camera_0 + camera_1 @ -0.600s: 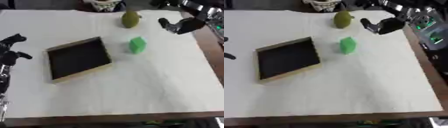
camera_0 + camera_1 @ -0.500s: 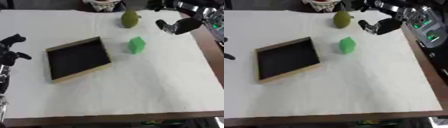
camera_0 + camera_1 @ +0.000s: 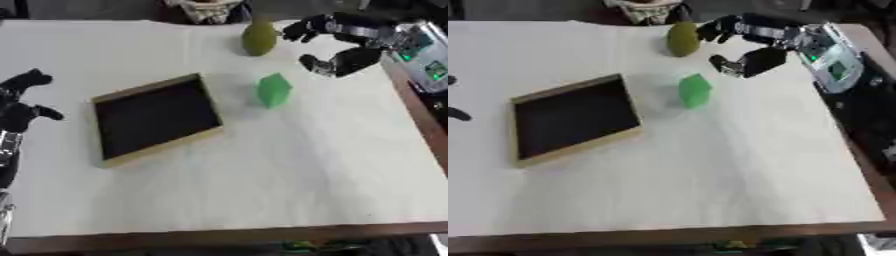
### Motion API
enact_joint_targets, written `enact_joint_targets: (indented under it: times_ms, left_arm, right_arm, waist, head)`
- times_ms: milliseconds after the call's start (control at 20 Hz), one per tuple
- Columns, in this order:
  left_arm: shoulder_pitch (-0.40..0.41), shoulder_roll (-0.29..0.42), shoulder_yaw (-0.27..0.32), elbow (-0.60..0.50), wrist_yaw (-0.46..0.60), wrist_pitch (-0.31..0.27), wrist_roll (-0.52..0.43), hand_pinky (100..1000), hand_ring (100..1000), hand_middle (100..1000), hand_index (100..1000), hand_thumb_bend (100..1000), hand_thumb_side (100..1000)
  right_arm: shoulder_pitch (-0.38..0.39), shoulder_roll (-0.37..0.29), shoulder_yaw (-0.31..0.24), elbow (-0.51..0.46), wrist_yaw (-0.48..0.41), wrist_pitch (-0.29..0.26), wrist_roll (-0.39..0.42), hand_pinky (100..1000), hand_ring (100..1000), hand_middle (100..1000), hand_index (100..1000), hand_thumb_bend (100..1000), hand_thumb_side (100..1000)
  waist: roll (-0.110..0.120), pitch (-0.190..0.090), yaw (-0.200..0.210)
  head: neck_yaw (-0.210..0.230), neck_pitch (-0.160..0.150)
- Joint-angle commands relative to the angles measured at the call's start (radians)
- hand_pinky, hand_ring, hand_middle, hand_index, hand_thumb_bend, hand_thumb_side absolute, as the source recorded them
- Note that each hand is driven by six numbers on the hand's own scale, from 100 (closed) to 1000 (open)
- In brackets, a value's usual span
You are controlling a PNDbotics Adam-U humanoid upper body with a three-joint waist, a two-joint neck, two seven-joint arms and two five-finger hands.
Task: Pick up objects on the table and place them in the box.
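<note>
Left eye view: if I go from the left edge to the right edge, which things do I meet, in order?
left hand → box → olive-green fruit → green block → right hand

White-covered table (image 3: 262, 190)

A brown wooden edge borders the cloth at front and right; beyond its far edge lies dark background.

- The box (image 3: 156, 118) lies left of centre on the table (image 3: 289, 185).
- Right of it stands a block (image 3: 274, 90) (a rounded fruit (image 3: 259, 38) behind).
</note>
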Motion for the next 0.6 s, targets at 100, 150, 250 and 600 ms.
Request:
enact_joint_targets:
  times_ms: [100,150,250,600]
  left_arm:
    - [-0.003,0.02,0.0,-0.008,0.004,-0.001,-0.004,551,981,746,834,520,812]
    - [-0.003,0.019,0.0,-0.008,0.004,-0.001,-0.005,551,981,746,834,520,813]
    - [-0.003,0.019,0.0,-0.007,0.004,0.0,-0.006,551,981,746,834,520,814]
    - [-0.004,0.018,0.0,-0.006,0.004,0.0,-0.008,552,981,746,835,517,819]
  right_arm:
    - [-0.034,0.008,-0.02,0.05,0.064,-0.039,-0.004,854,913,890,991,100,643]
    - [-0.036,0.013,-0.021,0.06,0.079,-0.046,-0.006,858,919,897,993,100,669]
    - [-0.04,0.021,-0.022,0.074,0.111,-0.06,-0.009,877,941,919,997,100,704]
    - [-0.041,0.035,-0.023,0.097,0.207,-0.1,-0.01,911,982,953,1000,100,812]
  waist:
    - [0.001,-0.02,0.002]
    - [0.001,-0.019,0.003]
    - [0.0,-0.019,0.005]
    - [0.001,-0.017,0.009]
  head:
    - [-0.003,0.005]
    - [-0.003,0.005]
    - [-0.003,0.005]
    - [-0.003,0.005]
